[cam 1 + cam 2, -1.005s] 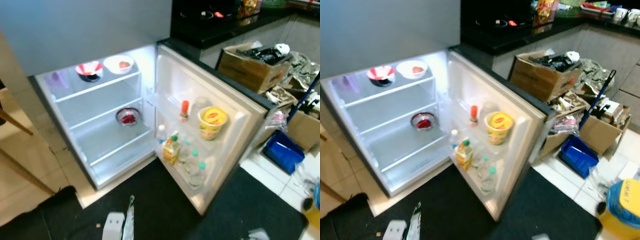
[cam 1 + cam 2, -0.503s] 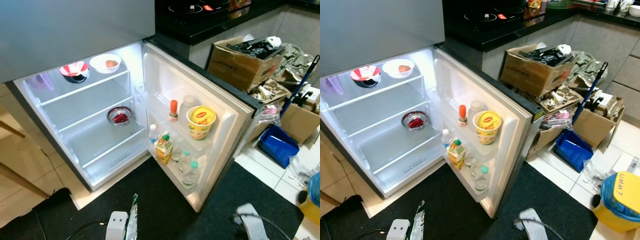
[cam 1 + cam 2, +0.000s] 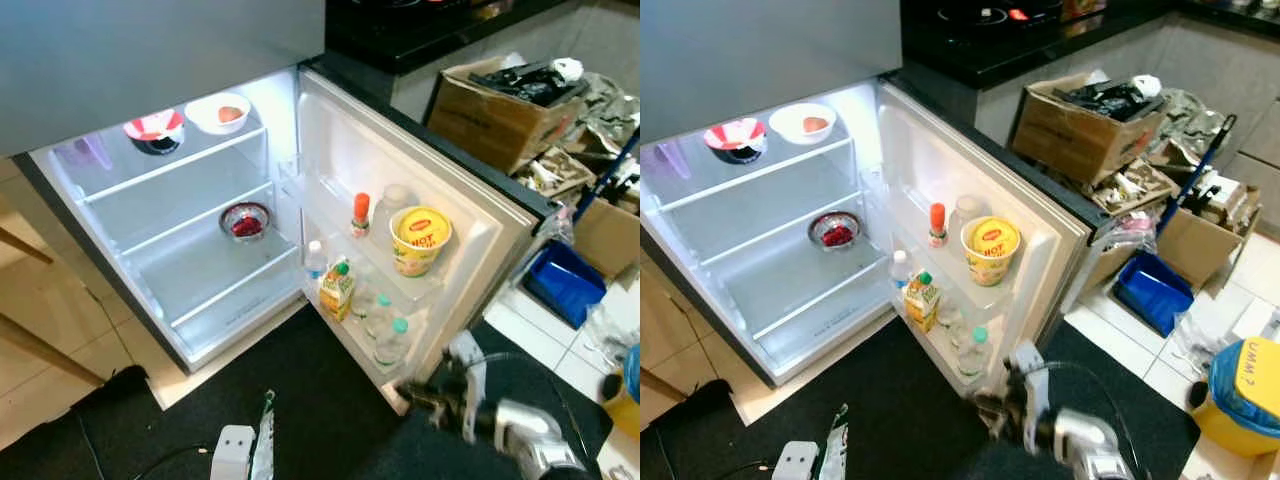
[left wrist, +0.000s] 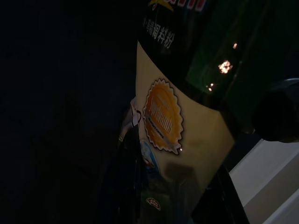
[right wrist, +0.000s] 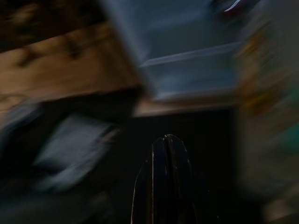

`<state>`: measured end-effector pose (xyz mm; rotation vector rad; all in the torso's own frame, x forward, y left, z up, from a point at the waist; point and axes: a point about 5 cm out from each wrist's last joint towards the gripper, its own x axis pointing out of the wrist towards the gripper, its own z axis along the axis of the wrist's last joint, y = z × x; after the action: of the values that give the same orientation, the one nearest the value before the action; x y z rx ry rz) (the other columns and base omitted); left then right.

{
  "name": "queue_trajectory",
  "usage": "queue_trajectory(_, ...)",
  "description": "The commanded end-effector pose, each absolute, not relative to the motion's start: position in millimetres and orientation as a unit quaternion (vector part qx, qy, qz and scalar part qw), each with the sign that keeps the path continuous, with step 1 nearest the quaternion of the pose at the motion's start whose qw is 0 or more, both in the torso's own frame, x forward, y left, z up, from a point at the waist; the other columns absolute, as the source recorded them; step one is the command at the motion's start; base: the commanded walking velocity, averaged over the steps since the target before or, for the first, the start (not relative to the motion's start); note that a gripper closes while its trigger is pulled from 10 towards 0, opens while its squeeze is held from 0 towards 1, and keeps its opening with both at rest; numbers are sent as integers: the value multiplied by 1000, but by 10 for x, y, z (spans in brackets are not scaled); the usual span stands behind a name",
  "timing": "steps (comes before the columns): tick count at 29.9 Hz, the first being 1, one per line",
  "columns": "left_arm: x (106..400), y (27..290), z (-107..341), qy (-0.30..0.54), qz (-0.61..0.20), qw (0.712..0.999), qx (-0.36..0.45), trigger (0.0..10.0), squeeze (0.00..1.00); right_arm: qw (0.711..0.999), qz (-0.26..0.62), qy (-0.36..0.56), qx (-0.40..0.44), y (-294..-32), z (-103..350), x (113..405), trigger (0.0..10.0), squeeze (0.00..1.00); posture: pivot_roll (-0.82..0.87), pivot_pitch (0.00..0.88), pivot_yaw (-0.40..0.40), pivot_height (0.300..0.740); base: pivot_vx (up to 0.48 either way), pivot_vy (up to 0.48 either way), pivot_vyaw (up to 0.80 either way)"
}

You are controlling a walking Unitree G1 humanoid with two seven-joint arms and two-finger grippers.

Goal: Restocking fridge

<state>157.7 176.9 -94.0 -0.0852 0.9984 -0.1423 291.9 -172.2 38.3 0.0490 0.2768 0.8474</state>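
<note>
Nearest me, my right gripper (image 5: 163, 154) hung low over the black mat (image 3: 300, 400) by the door's bottom corner, fingers pressed together and empty, while my left gripper (image 3: 232, 452) held a green-and-cream packet (image 4: 187, 116), though I could not tell how tightly. Beyond stood the open fridge (image 3: 190, 250): bottles (image 3: 385, 335), a juice carton (image 3: 338, 290) and a yellow cup (image 3: 420, 238) in the door (image 3: 480, 240), bowls (image 3: 190, 118) on the shelves, cardboard boxes (image 3: 500, 105) farther right.

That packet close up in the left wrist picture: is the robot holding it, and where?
Probably. A yellow and green packet sits right against the left claw, but the picture is too dark to show where it is gripped. The right claw is shut on nothing.
</note>
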Motion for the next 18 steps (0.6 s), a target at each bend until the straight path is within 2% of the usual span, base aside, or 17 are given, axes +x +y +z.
queue_trajectory(1,1490,1777,-974,488,-63,870,-44,10000,0,919,374,127,4,-1792,394,2948,10000,0,-119,111,-28,740,0,0,0)
queue_trajectory(2,1490,1777,-974,488,-63,870,-44,10000,0,919,374,127,4,-1792,394,2948,10000,0,-119,111,-28,740,0,0,0)
queue_trajectory(7,1503,1773,-970,486,-63,871,-44,10000,0,959,254,109,-69,-2032,581,3169,10000,0,-119,110,-27,740,0,0,0)
queue_trajectory(12,1514,1779,-965,485,-63,871,-44,10000,0,969,213,100,-82,-2110,632,3215,10000,0,-119,110,-27,740,0,0,0)
queue_trajectory(13,1515,1777,-965,485,-64,871,-43,10000,0,976,168,95,-98,-2200,673,3252,10000,0,-122,111,-26,740,0,0,0)
queue_trajectory(18,1515,1771,-965,485,-66,871,-42,10000,0,985,88,83,-123,-2388,766,3300,10000,0,-124,112,-23,740,0,0,0)
